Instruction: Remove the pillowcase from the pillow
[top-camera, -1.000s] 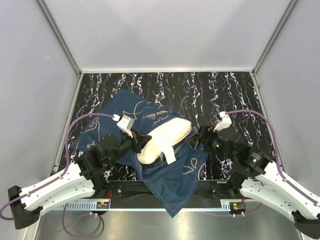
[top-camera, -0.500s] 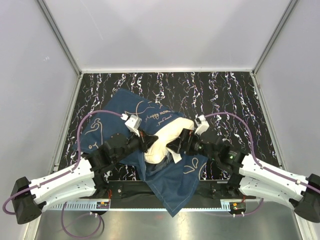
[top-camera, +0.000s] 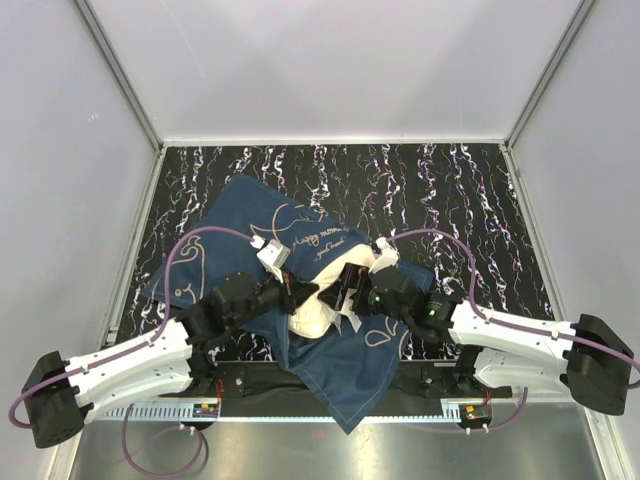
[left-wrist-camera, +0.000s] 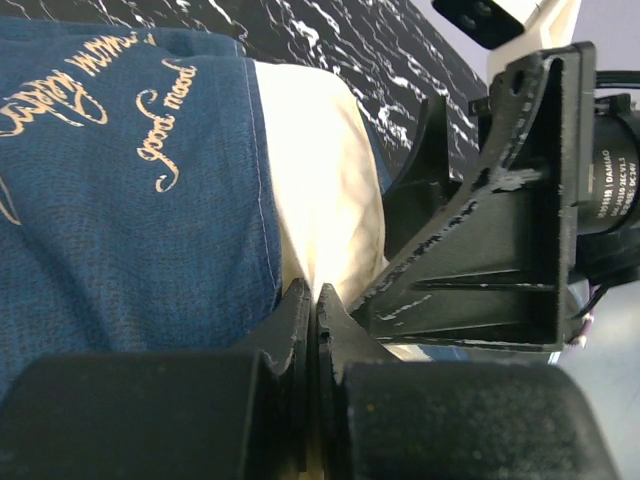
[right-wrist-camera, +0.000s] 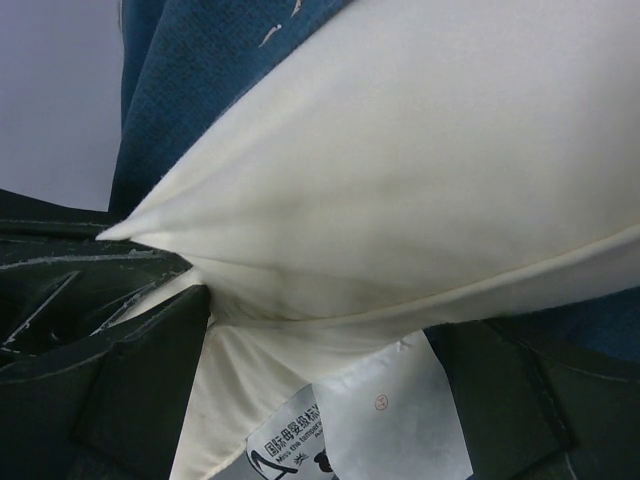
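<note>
The navy pillowcase (top-camera: 250, 225) lies spread over the table's left and middle, with a flap hanging over the front edge. The cream pillow (top-camera: 318, 308) sticks out of it at the centre. My left gripper (top-camera: 308, 293) is shut at the hem where the pillowcase (left-wrist-camera: 120, 180) meets the pillow (left-wrist-camera: 315, 170), and a thin sliver of cream fabric shows in its gap (left-wrist-camera: 315, 292). My right gripper (top-camera: 345, 292) is open. In the right wrist view (right-wrist-camera: 325, 330) its fingers straddle the pillow's (right-wrist-camera: 400, 170) corner and the white tag (right-wrist-camera: 340, 430).
The black marbled table (top-camera: 450, 190) is boxed in by grey walls at the back and sides. A metal rail with a ruler (top-camera: 330, 410) runs along the front edge. Purple cables loop over both arms. My right gripper's black frame (left-wrist-camera: 480, 250) sits close against my left fingers.
My right arm has swung left to the pillow's corner and now straddles it. My left gripper has shifted slightly right, staying shut. The pillow looks more bunched between the two grippers.
</note>
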